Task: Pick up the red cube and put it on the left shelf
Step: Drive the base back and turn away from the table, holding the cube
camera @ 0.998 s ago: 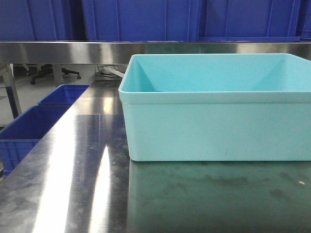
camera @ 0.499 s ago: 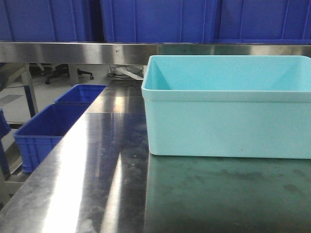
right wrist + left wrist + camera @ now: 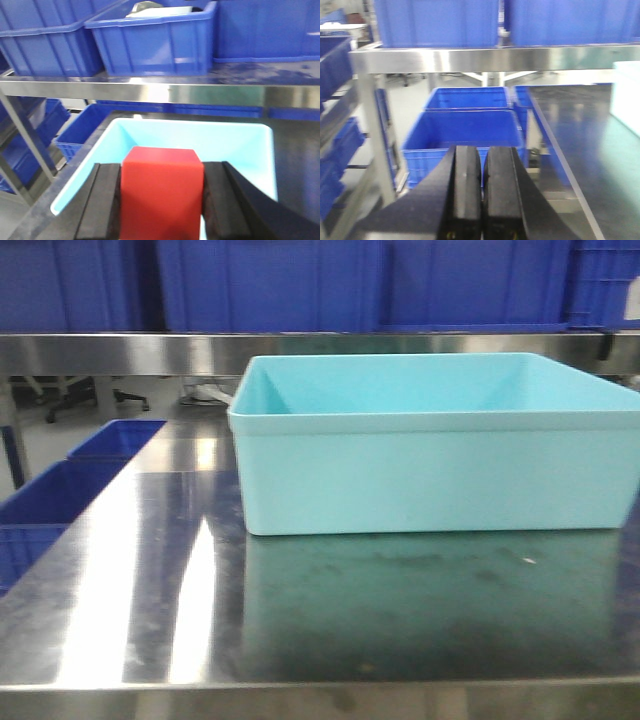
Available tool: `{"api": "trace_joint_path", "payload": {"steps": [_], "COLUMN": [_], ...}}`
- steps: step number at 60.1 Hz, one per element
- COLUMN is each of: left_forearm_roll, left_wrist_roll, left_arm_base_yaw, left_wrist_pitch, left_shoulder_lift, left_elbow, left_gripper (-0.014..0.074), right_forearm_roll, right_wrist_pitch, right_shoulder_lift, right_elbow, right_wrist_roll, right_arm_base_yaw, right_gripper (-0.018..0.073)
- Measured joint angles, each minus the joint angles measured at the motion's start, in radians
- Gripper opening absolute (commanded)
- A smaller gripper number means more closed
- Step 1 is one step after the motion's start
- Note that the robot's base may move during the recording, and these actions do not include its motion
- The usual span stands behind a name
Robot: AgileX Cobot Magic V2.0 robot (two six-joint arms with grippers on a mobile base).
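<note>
In the right wrist view the red cube [image 3: 161, 195] sits squeezed between two black pads, my right gripper [image 3: 162, 167] shut on it. It hangs in front of a pale turquoise bin [image 3: 250, 145]. My left gripper [image 3: 483, 150] is shut with its pads together and nothing between them, off the left end of the steel table [image 3: 575, 130]. The left shelf [image 3: 339, 112], a steel rack with blue crates on its tiers, shows at the left edge of the left wrist view. Neither gripper appears in the front view.
The turquoise bin [image 3: 430, 470] stands on the steel table [image 3: 150, 590], whose front edge shows at the bottom. A steel rail [image 3: 300, 346] behind it carries big blue crates [image 3: 270, 285]. Low blue crates [image 3: 465, 132] sit on a steel frame left of the table.
The front view swung: the bin slid right, then back left, and now sits farther off. The table's front edge has come into view.
</note>
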Motion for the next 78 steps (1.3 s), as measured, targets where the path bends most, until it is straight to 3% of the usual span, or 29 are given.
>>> {"api": "trace_joint_path", "payload": {"steps": [78], "left_forearm_roll": [0.0], "left_wrist_roll": [0.0], "left_arm_base_yaw": [0.0], "left_wrist_pitch": [0.0], "left_shoulder_lift": [0.0], "left_elbow": [0.0], "left_gripper": [0.0102], "right_forearm_roll": [0.0], "right_wrist_pitch": [0.0], "right_shoulder_lift": [0.0], "right_elbow": [0.002], "right_wrist_roll": [0.0], "right_arm_base_yaw": [0.0], "right_gripper": [0.0055]}}
